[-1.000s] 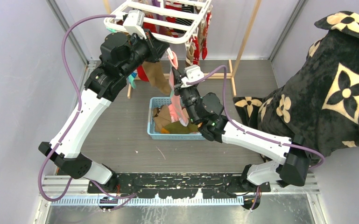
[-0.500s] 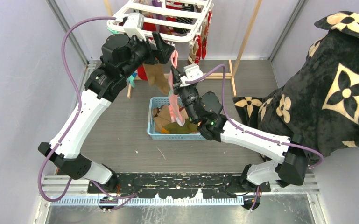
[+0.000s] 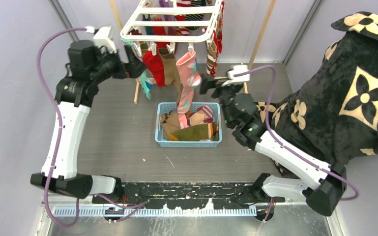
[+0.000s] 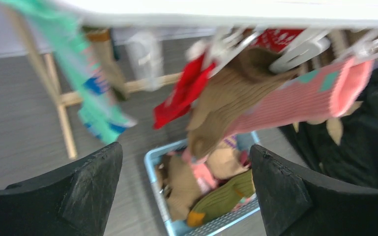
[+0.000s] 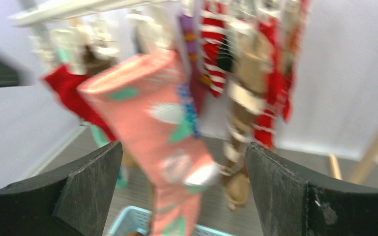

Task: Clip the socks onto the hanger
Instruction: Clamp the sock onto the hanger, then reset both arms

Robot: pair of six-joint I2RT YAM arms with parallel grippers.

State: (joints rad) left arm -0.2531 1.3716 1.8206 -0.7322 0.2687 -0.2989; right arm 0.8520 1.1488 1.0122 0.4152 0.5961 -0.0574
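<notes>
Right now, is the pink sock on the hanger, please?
On: the pink sock hangs from the hanger, left fingers and right fingers open, apart from it.

Hanger (image 3: pixel 177 23): white barred rack, raised, far centre. Along its near edge, left to right, hang a teal sock (image 3: pixel 145 86), red sock (image 3: pixel 155 66), brown sock (image 3: pixel 169 64) and pink patterned sock (image 3: pixel 187 81), cuffs up, apparently clipped (wrist views blurred). Striped socks (image 3: pixel 216 46) hang at the right edge. Loose socks (image 3: pixel 191 129) are heaped in the blue basket (image 3: pixel 158 132) below.
</notes>
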